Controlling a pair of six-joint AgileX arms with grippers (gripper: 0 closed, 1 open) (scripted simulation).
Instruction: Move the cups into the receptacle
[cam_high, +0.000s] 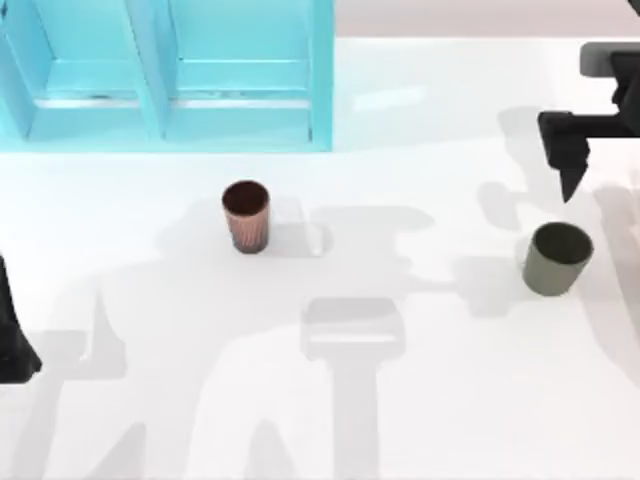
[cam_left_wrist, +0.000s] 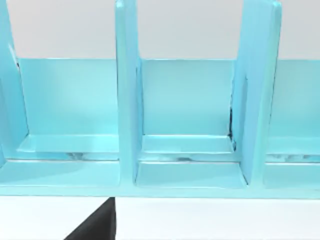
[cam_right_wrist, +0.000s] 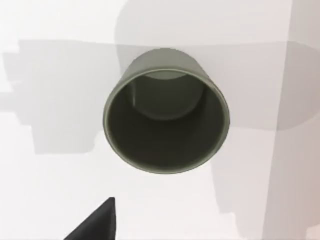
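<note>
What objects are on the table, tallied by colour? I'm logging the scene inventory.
Copper-brown ribbed cup: 1
Olive-grey smooth cup: 1
Light blue compartmented receptacle: 1
Total: 3

Copper-brown ribbed cup (cam_high: 245, 215) with dark inside; smooth olive-grey cup (cam_high: 557, 258) near the black right gripper (cam_high: 570, 165); light blue receptacle (cam_high: 170, 75); white table (cam_high: 400, 400).

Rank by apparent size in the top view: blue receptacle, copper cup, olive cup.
1. Blue receptacle, by far the largest.
2. Olive cup, clearly wider than the copper one.
3. Copper cup.
</note>
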